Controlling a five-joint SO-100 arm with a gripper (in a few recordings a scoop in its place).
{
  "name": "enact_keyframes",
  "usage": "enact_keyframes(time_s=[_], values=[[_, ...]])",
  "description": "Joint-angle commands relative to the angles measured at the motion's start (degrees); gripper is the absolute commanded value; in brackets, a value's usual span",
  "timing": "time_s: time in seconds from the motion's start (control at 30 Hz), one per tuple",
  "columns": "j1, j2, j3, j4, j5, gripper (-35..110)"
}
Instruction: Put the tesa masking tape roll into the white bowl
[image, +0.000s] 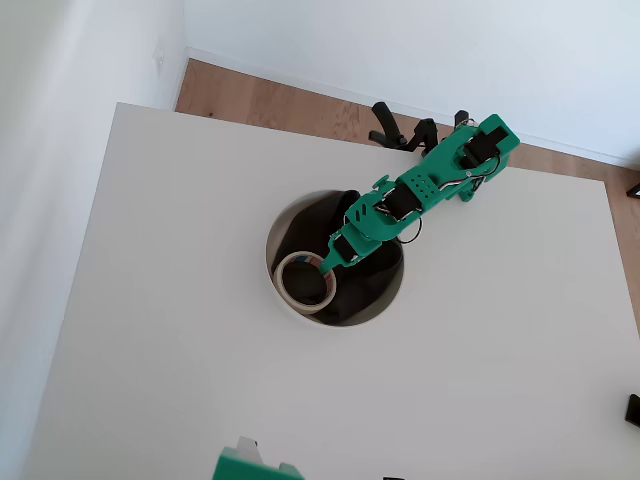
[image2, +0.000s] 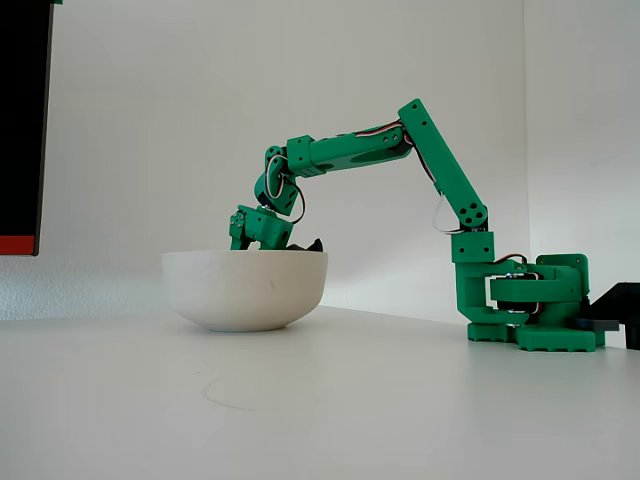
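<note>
In the fixed view the white worktop lies nearest, and on it stands one white bowl, round and plain, with the green arm bending down into it from its base at the right. From overhead, the one tape roll is a cream ring with a red-and-blue core; its print is too small to read. It lies inside the bowl at the left, on dark cloth. The jaws touch its right edge; whether they grip it I cannot tell.

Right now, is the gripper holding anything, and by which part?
Whether the gripper is holding anything I cannot tell; it is at the tape roll's ring wall on the right side, inside the white bowl.
</note>
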Motion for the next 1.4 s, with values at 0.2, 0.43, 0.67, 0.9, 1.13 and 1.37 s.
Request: enact_keyframes(time_s=[0.2, 0.43, 0.67, 0.9, 1.13, 1.37], values=[[1.49, 6.42, -3.43, -2.81, 1.85, -8], [1.14, 5.89, -16.17, 4.22, 4.22, -8], [-1.49, 7.12, -33.13, 14.41, 6.06, -8], [-12.48, 19.34, -33.05, 25.66, 6.50, -8], [-29.79, 31.20, -32.70, 39.90, 7.29, -8], [-44.74, 46.41, -18.02, 43.59, 8.44, -8]])
